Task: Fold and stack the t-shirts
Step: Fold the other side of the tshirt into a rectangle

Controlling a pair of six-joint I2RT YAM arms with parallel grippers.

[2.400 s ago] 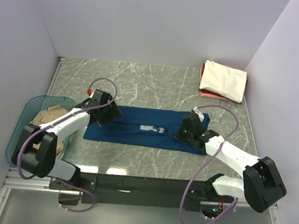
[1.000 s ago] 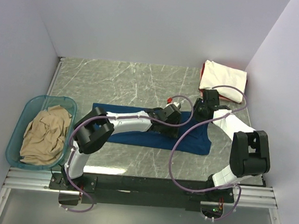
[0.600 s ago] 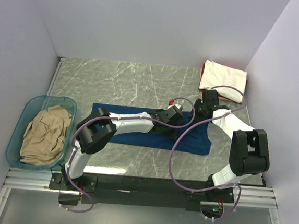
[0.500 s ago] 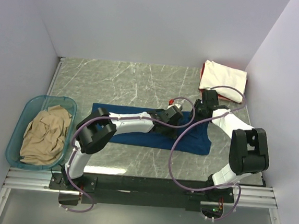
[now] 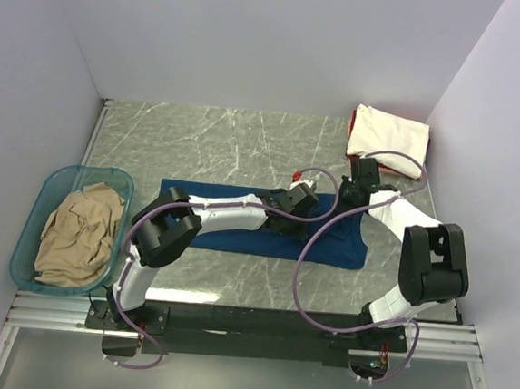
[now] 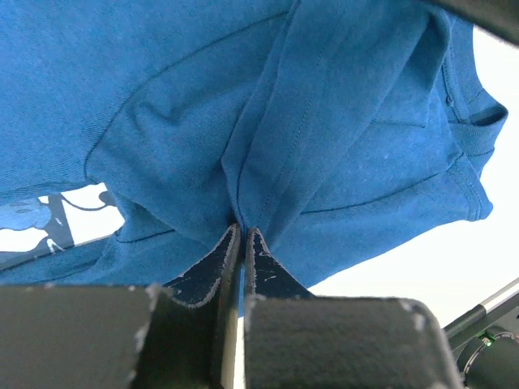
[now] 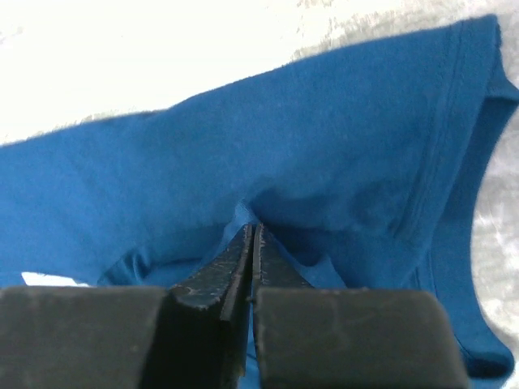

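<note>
The navy blue t-shirt point(image 5: 342, 245) lies folded lengthwise across the middle of the table, its pale print point(image 6: 49, 223) showing in the left wrist view. My left gripper point(image 5: 307, 202) reaches over the shirt's right half and is shut point(image 6: 242, 232) on a pinched ridge of blue cloth point(image 6: 162, 121). My right gripper point(image 5: 345, 195) sits just right of it at the far edge, shut point(image 7: 252, 229) on a small fold of the same cloth point(image 7: 324, 146). A folded cream t-shirt point(image 5: 389, 140) rests on a red t-shirt point(image 5: 354, 159) at the back right.
A translucent teal tub point(image 5: 28, 222) at the left edge holds a crumpled tan t-shirt point(image 5: 76, 235). Purple cables loop over the shirt's right end. Walls close in the table on the left, back and right.
Both grippers have closed on the blue cloth within the last second, arms almost still. Earlier they were at the shirt's two ends, and the left arm has since swung across to the right.
</note>
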